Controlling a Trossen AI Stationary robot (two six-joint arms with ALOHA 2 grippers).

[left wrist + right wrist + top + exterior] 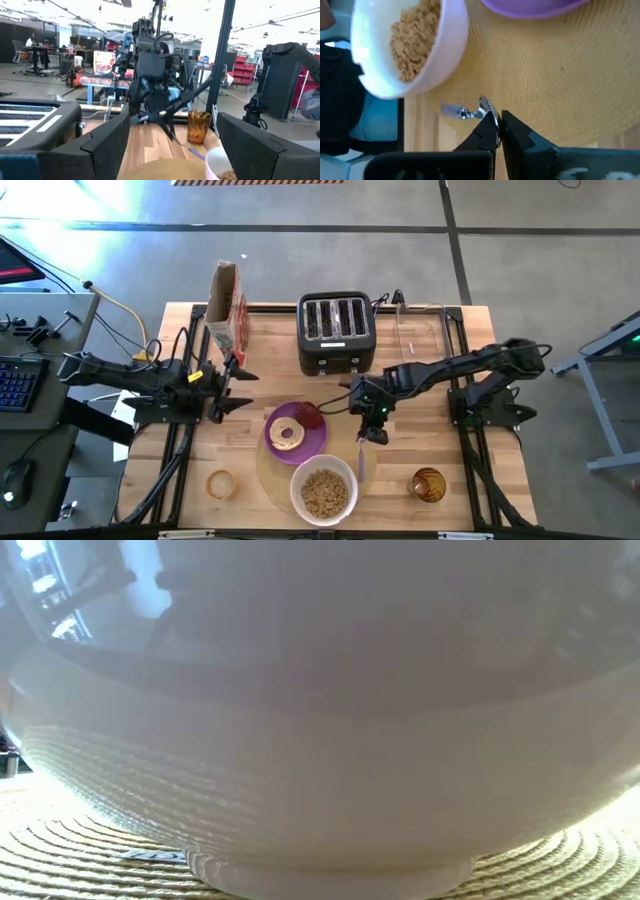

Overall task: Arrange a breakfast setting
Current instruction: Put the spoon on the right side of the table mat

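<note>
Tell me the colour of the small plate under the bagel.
Purple; the plate shows best in the high view.

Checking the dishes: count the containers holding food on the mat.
2: the purple plate with bagel, toward the toaster; the white bowl of cereal nearer the front edge.

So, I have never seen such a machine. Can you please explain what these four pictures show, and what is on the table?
It is a robot with two dark arms at a wooden table. One picture looks down from above, one sits at table height almost against the white bowl, and two come from cameras on the wrists.

On the round tan mat stand the small purple plate with a bagel and red fruit, and the bowl with tan cereal. An amber glass cup, black toaster and cereal box stand around it.

The right gripper is shut on the metal spoon at the mat's edge. The left gripper waits, open and empty.
</note>
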